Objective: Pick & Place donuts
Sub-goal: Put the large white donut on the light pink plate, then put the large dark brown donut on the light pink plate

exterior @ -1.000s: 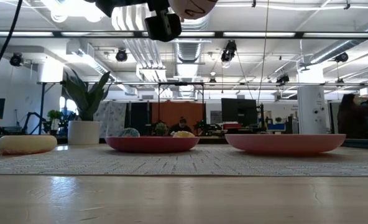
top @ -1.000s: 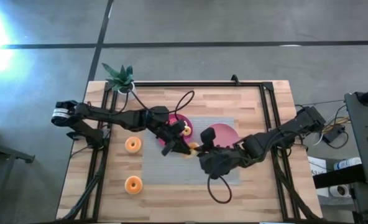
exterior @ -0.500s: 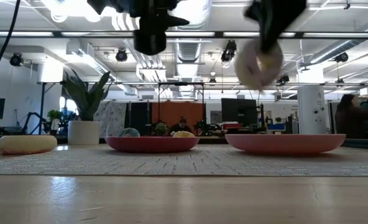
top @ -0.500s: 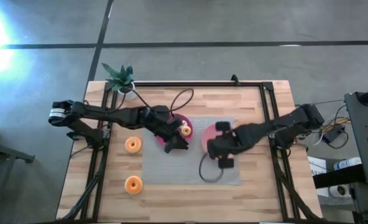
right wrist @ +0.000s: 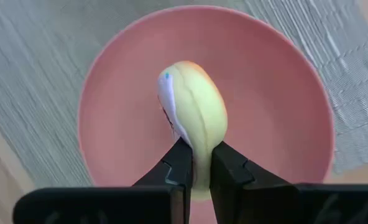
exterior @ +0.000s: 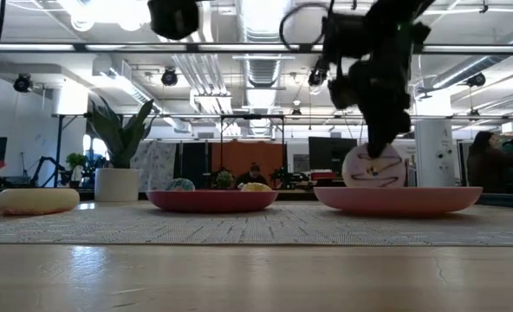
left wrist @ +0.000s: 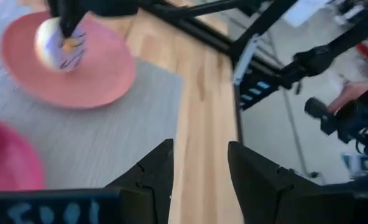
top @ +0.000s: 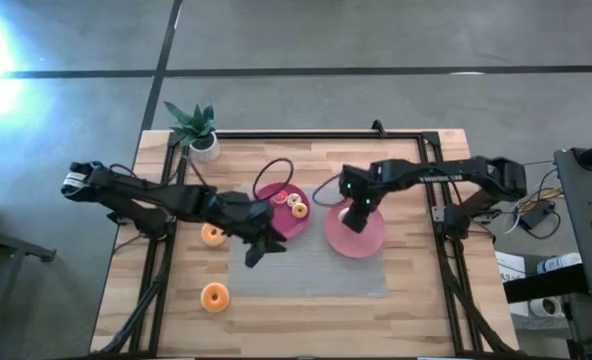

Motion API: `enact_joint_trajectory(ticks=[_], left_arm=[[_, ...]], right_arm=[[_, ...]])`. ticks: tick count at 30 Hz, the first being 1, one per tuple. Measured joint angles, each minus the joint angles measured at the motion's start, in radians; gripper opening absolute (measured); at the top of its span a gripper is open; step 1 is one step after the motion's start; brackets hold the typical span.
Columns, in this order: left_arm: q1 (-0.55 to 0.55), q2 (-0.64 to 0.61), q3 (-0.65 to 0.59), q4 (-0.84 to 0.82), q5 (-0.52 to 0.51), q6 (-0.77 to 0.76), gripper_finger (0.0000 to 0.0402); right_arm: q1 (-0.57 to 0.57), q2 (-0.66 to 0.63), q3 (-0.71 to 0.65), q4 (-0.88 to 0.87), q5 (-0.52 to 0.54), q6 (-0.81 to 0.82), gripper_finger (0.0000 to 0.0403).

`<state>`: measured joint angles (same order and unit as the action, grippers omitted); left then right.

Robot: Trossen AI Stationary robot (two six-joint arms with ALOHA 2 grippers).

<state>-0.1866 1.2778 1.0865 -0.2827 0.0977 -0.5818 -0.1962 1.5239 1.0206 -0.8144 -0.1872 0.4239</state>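
Two orange donuts [top: 213,234] lie on the bench [top: 416,310] at left. The left claw [top: 259,249], fingers apart and empty, hangs near the left plate [top: 273,225], which seems to hold three donuts. The right claw [right wrist: 196,163] pinches a cream donut [right wrist: 193,115] edge-up over the right plate [top: 366,240].

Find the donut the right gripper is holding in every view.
High view: the cream donut hangs above the light pink plate, right of centre.
Low view: on edge just above that plate's rim, right of centre.
Left wrist view: far off, over the plate.
Right wrist view: centre, pinched between the right gripper fingers.
Shared landmark: the light pink plate.
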Motion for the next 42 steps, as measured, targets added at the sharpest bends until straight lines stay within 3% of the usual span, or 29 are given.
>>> enact_joint_trajectory(ticks=[4, 13, 21, 30, 37, 42], left_arm=[[-0.045, -0.046, 0.0, -0.096, -0.089, -0.034, 0.0125], [-0.128, -0.115, -0.001, -0.246, -0.211, -0.108, 0.0125], [-0.142, -0.124, -0.009, -0.359, -0.216, -0.17, 0.0125], [-0.186, -0.123, -0.012, -0.44, -0.215, -0.215, 0.0125], [-0.284, -0.123, -0.012, -0.605, -0.22, -0.296, 0.0125], [-0.432, -0.085, -0.013, -0.734, -0.251, -0.407, 0.0125]], right_arm=[[-0.094, -0.002, -0.044, 0.014, -0.068, 0.006, 0.0029], [-0.172, 0.0, -0.069, 0.021, -0.031, 0.022, 0.0036], [-0.172, 0.001, -0.097, 0.004, -0.014, 0.083, 0.0139], [-0.164, 0.001, -0.079, -0.11, 0.188, 0.07, 0.0213], [-0.104, -0.057, -0.025, -0.108, 0.324, -0.099, 0.022], [-0.022, -0.141, 0.014, -0.054, 0.387, -0.202, 0.0221]])
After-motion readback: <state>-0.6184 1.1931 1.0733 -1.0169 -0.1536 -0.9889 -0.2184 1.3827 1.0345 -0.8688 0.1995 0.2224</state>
